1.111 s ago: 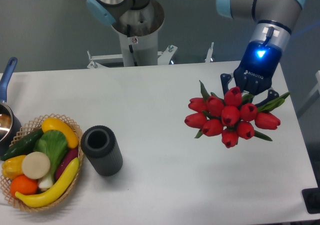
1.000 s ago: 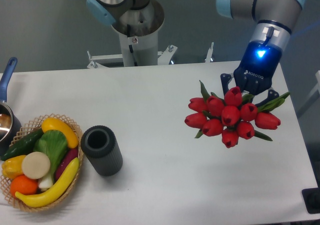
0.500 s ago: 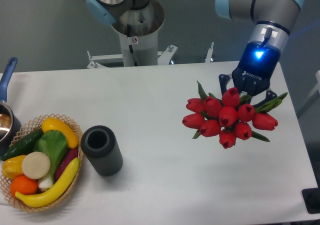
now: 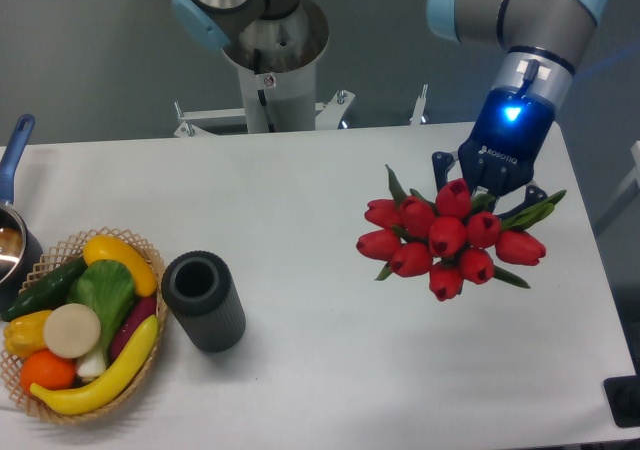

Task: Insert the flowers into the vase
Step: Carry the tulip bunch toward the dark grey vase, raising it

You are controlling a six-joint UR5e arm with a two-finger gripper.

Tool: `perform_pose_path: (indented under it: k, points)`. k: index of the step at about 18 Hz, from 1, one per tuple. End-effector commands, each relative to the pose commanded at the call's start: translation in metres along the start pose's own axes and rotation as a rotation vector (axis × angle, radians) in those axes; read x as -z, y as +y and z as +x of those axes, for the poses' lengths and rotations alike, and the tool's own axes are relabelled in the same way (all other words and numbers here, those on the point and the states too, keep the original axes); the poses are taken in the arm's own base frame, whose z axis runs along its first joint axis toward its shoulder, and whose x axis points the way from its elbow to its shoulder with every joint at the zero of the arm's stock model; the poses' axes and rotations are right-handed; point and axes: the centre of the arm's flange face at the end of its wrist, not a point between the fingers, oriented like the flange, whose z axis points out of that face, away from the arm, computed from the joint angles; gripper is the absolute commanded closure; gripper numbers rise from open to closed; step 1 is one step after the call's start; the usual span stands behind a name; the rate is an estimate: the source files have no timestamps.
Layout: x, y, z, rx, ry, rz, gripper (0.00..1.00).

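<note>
A robot gripper [image 4: 487,192] seems closed around red tulip flowers [image 4: 446,238] near the tabletop's [image 4: 320,350] right edge; the grip is partly hidden. The dark vase [image 4: 204,300] stands well apart, near the left edge.

The pincer [image 4: 487,189] grips the flowers [image 4: 447,238], well apart from the vase [image 4: 204,300].

bare table [image 4: 330,200], basket [image 4: 60,410] beside vase [image 4: 204,300]

arm links: grey metal tubes with pale blue joint caps
wrist: silver band, small white markings, a glowing blue light
gripper [image 4: 487,186]: dark blue-black body, white "ROBOTIQ" lettering, dark fingers
base: silver-grey column on a bolted white bracket
</note>
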Motion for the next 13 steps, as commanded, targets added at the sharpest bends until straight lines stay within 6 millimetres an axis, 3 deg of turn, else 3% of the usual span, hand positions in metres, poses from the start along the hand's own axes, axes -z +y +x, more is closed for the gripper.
perform_pose_path:
  k: [6,11,13]
  points:
    - [-0.015,-0.007,0.009,-0.018,0.053,0.090,0.79]
    - [-0.056,-0.010,0.025,-0.055,0.164,0.231,0.79]
    - [-0.062,-0.012,0.027,-0.037,0.203,0.322,0.79]
